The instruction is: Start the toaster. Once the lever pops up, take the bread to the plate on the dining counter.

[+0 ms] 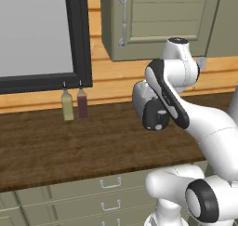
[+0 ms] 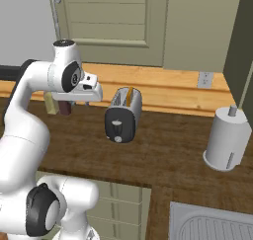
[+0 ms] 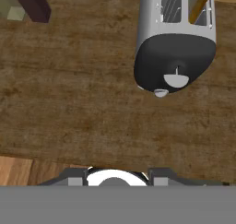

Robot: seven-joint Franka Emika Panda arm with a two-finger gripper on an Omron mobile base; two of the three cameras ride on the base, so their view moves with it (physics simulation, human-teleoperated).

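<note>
Worktop (image 2: 163,155): dark wood-grain surface running along the wall over sage-green drawer cabinets (image 1: 69,195), backed by a lighter wood panel strip.

Wall cabinet (image 1: 158,20): olive-green door with a metal handle, hanging above the worktop; a black-framed pale panel (image 1: 37,29) sits to its left in the left base view.

Sink (image 2: 212,224): ribbed grey basin set into the worktop at the lower right of the right base view.

Paper-towel holder (image 2: 226,139): pale grey cylinder with a short centre post, standing upright on the worktop, well apart from the toaster and to its right.

Toaster (image 2: 123,114): small rounded silver-grey body with a black end face turned toward the robot, standing on the worktop near the back wall. Lever knob about halfway up the black face (a small pale button below it in the hand view).

Bread (image 2: 129,97): golden-tan slice standing upright in the toaster's right-hand slot, its top edge showing above the slot.

Bottles: one pale yellow (image 1: 68,105), one dark maroon (image 1: 82,104), side by side against the back wall, left of the toaster.

Wall socket (image 2: 205,79): on the wood strip behind the paper-towel holder.

Gripper (image 2: 91,92): held above the worktop, just left of the toaster and apart from it; fingers too hidden to say whether spread or closed.
</note>
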